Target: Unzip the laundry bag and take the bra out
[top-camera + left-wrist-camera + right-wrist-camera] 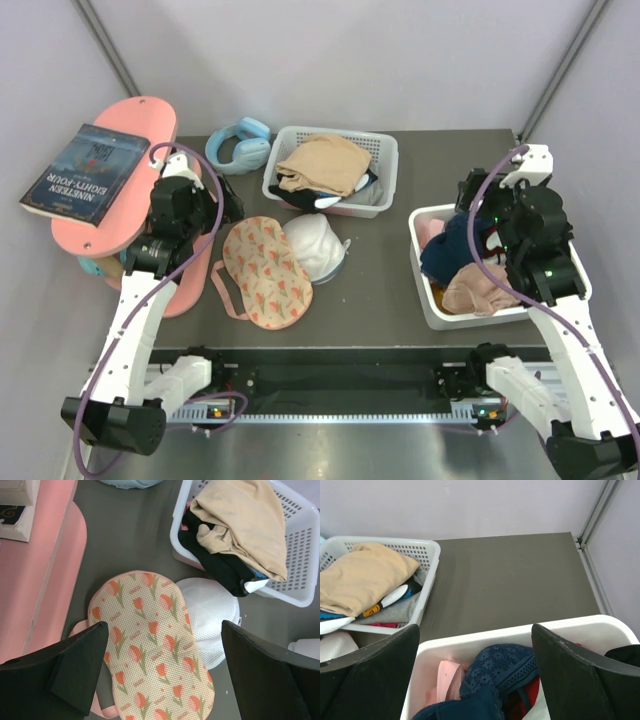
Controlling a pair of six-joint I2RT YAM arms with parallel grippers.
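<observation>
The white mesh laundry bag (318,244) lies on the dark table, with the peach-pink flowered bra (268,270) lying flat beside it on its left, overlapping its edge. Both show in the left wrist view: the bag (212,617) and the bra (150,650). My left gripper (162,672) is open and empty, held above the bra. My right gripper (475,672) is open and empty, above the right basket (425,290). The bag's zip does not show.
A white slatted basket (385,160) at the back holds a tan garment (325,165) and dark clothes. The right basket (470,642) holds navy lace, pink and red garments. Blue headphones (240,145), a pink board (130,180) and a book (85,172) lie at left.
</observation>
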